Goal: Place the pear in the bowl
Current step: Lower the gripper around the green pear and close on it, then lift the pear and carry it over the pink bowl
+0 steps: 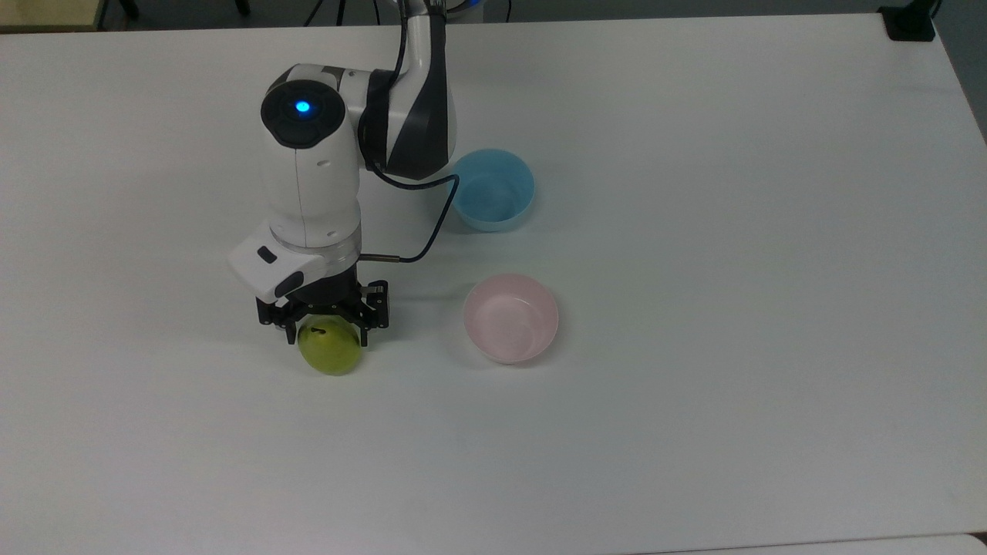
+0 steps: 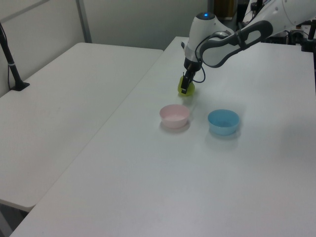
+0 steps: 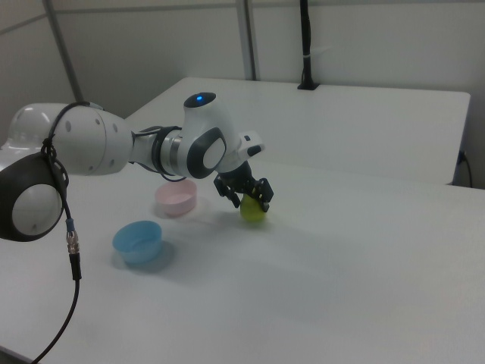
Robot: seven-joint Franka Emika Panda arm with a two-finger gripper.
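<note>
Gripper [image 1: 325,333] lowered over the pear [image 1: 331,353], fingers spread and straddling the fruit's upper part, one finger [image 1: 290,333] on each side in the top view; whether the pads touch the skin cannot be told; the pear stands on the white table [image 1: 694,231], its dark stem visible between the fingers in the top view; in the left view the gripper [image 2: 184,87] covers most of the pear [image 2: 189,89], yellow-green showing beside it; in the right view the gripper [image 3: 247,195] sits atop the pear [image 3: 253,213], fruit showing below the black fingers.

Outward from the gripper: the pink bowl [image 1: 510,317] lies to the top view's right of it, near but apart, upright and empty; the light blue bowl [image 1: 492,189] lies farther off, up and to the top view's right, also upright and empty; a black cable [image 1: 432,223] runs from the wrist toward the arm's upper link [image 1: 409,116]; in the right view the pink bowl [image 3: 176,199] lies to the right view's left of the gripper, the blue bowl [image 3: 137,241] nearer the camera; a second white table [image 2: 64,98] stands beside the first on the left view's left.
</note>
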